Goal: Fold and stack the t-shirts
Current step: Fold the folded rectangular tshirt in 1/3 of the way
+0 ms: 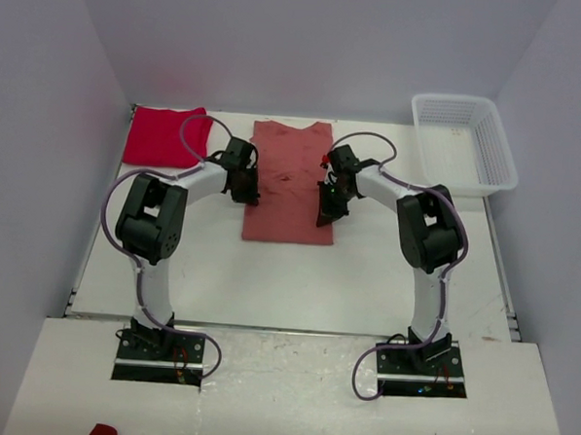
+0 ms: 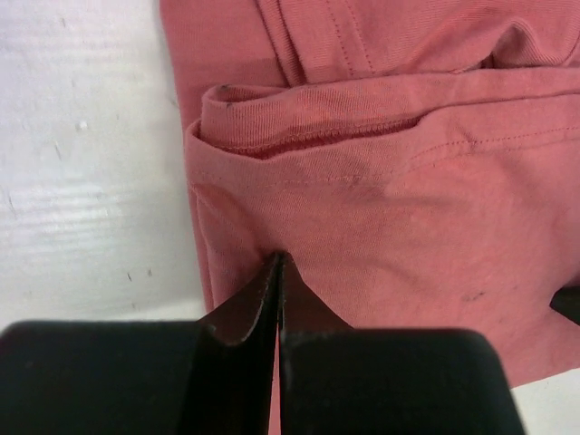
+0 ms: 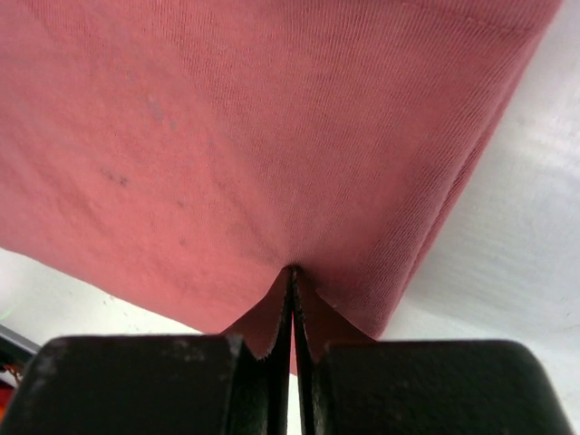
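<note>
The pink tee [image 1: 290, 183] is dusty salmon, with stitched hems and a few dark specks. It is folded into a narrow upright rectangle with a sleeve tucked in, and lies mid-table [image 1: 267, 285]. The red tee [image 1: 163, 135] lies folded at the far left corner. The left gripper [image 1: 245, 194] is closed, pinching the pink tee's left edge, and creases run to its tips. The right gripper [image 1: 326, 214] is closed on the right edge, nearer the near hem, with the cloth puckered there.
</note>
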Controlling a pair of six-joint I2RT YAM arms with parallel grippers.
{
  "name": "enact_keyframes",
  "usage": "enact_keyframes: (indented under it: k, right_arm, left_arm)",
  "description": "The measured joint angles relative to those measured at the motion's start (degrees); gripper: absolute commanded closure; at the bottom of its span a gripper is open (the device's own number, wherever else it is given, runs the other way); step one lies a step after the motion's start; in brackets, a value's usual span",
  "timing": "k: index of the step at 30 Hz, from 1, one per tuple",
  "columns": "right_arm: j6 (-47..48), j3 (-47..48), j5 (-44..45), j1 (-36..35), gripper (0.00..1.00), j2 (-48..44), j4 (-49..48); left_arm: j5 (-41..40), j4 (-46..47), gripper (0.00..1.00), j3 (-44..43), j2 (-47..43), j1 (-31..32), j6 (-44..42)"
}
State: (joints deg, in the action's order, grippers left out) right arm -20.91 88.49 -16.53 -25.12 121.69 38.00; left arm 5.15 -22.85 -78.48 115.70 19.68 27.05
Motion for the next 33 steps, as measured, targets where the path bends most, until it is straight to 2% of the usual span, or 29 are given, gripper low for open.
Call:
enact_keyframes:
  k: [7, 16, 26, 33]
  right_arm:
    - [-1.9, -10.8, -1.5, -0.4, 1.0, -6.3, -5.7]
    - [-4.6, -23.9, -2.1, -2.5, 1.0, -14.9, -11.1]
    - [-10.8, -36.0, -0.5, -10.0, 1.0, -24.2, -15.1]
    - [-13.7, -40.4, 0.8, -13.8, 1.0, -28.1, -16.8]
  left_arm:
    - [-0.7, 3.7, 1.0, 8.5, -5.4, 2.1, 1.9]
    - [-2.0, 5.8, 1.0, 23.3, -17.0, 7.1, 5.3]
    - [-3.3, 5.6, 1.0, 34.2, -27.3, 11.2, 8.8]
    - [-3.9, 4.8, 1.0, 38.4, -32.1, 12.3, 10.0]
